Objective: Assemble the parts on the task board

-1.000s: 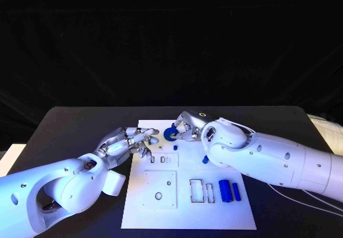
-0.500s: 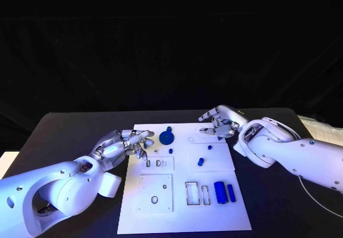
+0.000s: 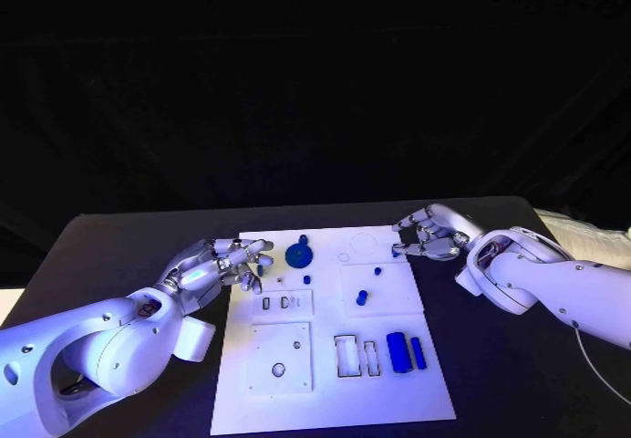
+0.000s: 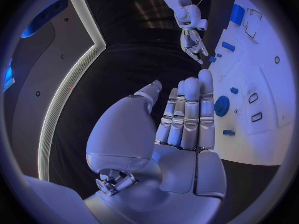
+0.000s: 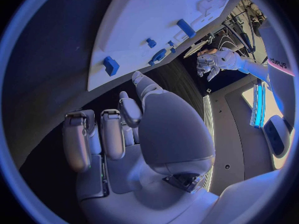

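Note:
The white task board (image 3: 329, 383) lies in the middle of the table. A blue gear (image 3: 300, 255) stands at its far left part, also seen as the gear (image 4: 222, 106) just past my left fingertips. Small blue pegs (image 3: 362, 297) lie mid-board, and two long blue bars (image 3: 398, 351) lie near the right edge. My left hand (image 3: 223, 265) hovers at the board's left edge, fingers stretched out and holding nothing. My right hand (image 3: 428, 235) hovers at the board's far right corner, fingers curled in, empty, as the right wrist view of that hand (image 5: 118, 134) confirms.
Rectangular slots and outlined recesses (image 3: 355, 354) are cut into the board's near half. The black table (image 3: 526, 365) has free room to the right of the board and in front of it. My left forearm (image 3: 92, 347) covers the table's near left.
My right hand has let go of the blue gear, which now stands on the board, and has drawn back to the right, fingers curling in. The left hand has barely moved.

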